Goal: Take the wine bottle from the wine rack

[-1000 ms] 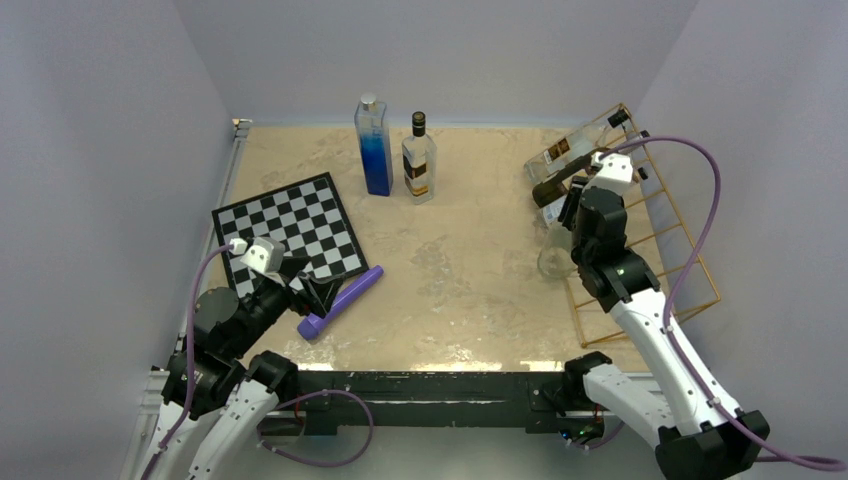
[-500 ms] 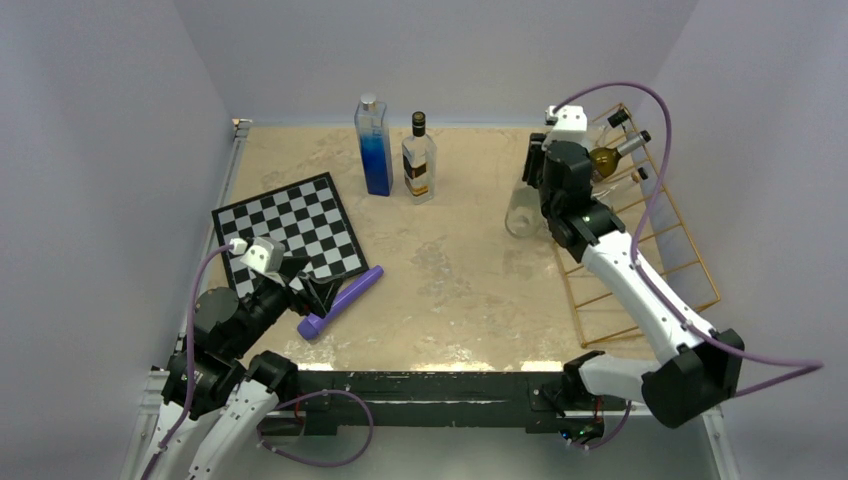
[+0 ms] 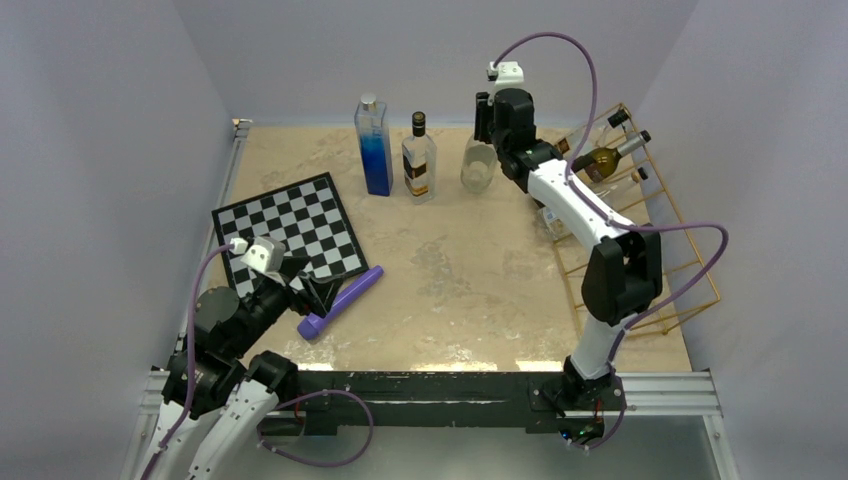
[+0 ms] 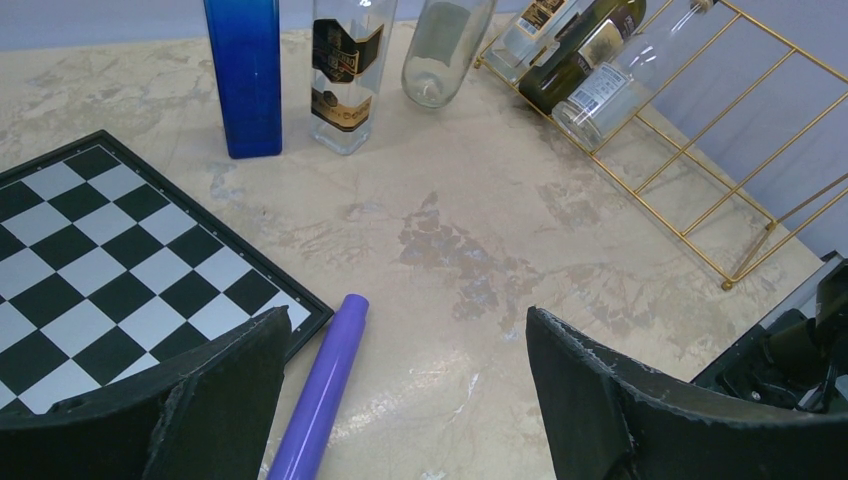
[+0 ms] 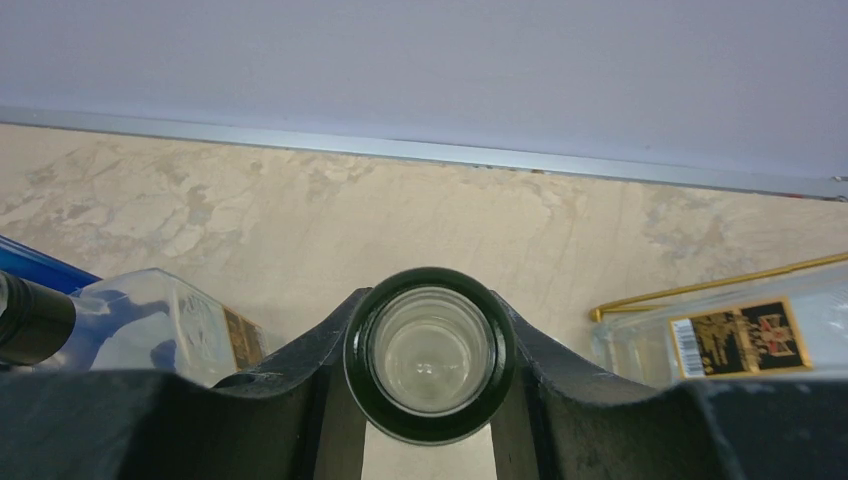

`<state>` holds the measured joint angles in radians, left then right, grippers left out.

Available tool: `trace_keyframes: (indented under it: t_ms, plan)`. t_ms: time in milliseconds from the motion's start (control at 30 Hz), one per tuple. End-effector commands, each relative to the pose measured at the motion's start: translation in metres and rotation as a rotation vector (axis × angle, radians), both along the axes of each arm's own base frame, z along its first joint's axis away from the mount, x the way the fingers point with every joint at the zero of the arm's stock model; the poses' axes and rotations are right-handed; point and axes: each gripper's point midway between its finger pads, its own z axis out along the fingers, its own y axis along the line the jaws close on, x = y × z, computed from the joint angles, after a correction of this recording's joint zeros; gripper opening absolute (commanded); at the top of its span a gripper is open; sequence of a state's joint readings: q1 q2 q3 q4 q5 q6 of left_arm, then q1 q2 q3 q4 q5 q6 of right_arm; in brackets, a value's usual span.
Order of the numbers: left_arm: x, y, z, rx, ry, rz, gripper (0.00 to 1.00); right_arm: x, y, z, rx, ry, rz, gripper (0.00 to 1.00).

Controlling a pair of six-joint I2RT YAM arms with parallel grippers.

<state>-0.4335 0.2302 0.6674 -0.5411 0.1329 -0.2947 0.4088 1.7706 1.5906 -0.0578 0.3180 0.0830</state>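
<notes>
My right gripper (image 3: 484,112) is shut on the neck of a clear empty wine bottle (image 3: 477,166). It holds the bottle slightly tilted at the back of the table, left of the gold wire wine rack (image 3: 662,240) and clear of it. The right wrist view looks down into the bottle's open mouth (image 5: 430,352), with the gripper (image 5: 430,340) clamped round its dark rim. The left wrist view shows the bottle (image 4: 446,45) with its base near the tabletop; I cannot tell if it touches. Other bottles (image 3: 598,160) lie on the rack. My left gripper (image 3: 316,292) is open and empty.
A tall blue bottle (image 3: 374,145) and a square whisky bottle (image 3: 418,160) stand just left of the held bottle. A chessboard (image 3: 290,232) lies at the left, with a purple cylinder (image 3: 342,300) beside the left gripper (image 4: 405,345). The rack (image 4: 700,130) fills the right side.
My right arm has carried the clear bottle off the rack and left along the back of the table, turning it upright next to the whisky bottle. The left arm has not moved.
</notes>
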Motion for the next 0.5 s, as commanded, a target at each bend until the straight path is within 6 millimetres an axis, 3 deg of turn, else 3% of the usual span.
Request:
trace_keyframes:
  t_ms: [0,200,467]
  plan:
    - [0.003,-0.001,0.009,0.006,-0.03,-0.003,0.91,0.015,0.024,0.107,0.159,-0.289,0.073,0.0]
    - [0.003,-0.002,0.009,0.008,-0.029,-0.008,0.91,0.025,0.037,0.085,0.139,-0.256,0.097,0.03]
    - [0.002,-0.003,0.009,0.007,-0.03,-0.016,0.91,0.021,0.032,0.085,0.115,-0.249,0.076,0.58]
